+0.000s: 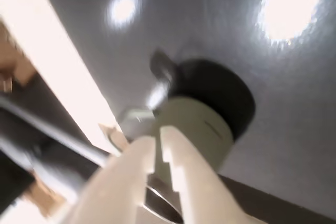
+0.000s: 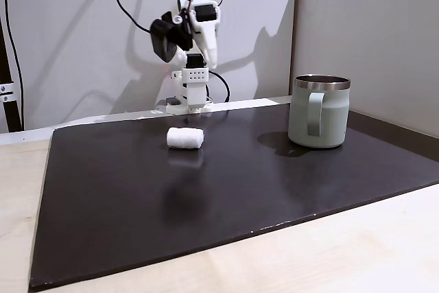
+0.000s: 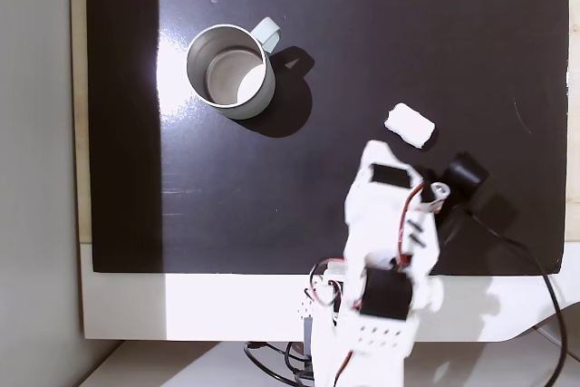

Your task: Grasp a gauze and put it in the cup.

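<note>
Well apart: gauze (image 2: 185,138), cup (image 2: 319,111), seemingly mid-mat (image 2: 103,190)

I can read no text, label, brand, number or sign anywhere. The cup (image 2: 319,112) at the right of a fixed view is plain, the gauze (image 2: 185,138) left of centre is bare, and my wrist view is too blurred.

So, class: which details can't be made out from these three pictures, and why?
- Mug inside: its wall hides it in the side fixed view.
- Gauze texture: too small.
</note>
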Tool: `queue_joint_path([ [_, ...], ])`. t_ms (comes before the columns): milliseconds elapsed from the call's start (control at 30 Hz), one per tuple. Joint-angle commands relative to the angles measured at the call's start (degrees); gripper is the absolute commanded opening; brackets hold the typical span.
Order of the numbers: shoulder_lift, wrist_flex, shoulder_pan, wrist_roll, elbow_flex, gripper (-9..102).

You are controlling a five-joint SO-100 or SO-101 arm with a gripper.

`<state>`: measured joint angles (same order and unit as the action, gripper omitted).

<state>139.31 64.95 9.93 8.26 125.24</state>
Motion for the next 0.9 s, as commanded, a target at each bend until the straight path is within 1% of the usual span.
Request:
queue_joint_path([
  [0, -8.96, 3.69, 3.43, 2.81, -10.37, 0],
  [133, -19.95, 10.02, 6.94, 6.86, -18.81, 0],
  [267, -28.74, 14.24, 10.55, 11.78, -25.49, 5],
  [367, -33.75, 18.19, 11.25, 13.8, -30.41, 6],
  [600, -37.53, 18.63, 11.34, 14.24, -32.78, 6],
  [667, -39.38, 18.54, 11.34, 13.62, -33.4, 9],
  [767, -42.98, 18.54, 10.72, 10.63, -33.22, 21],
  [867, -46.14, 17.67, 10.99, 9.32, -33.22, 29],
])
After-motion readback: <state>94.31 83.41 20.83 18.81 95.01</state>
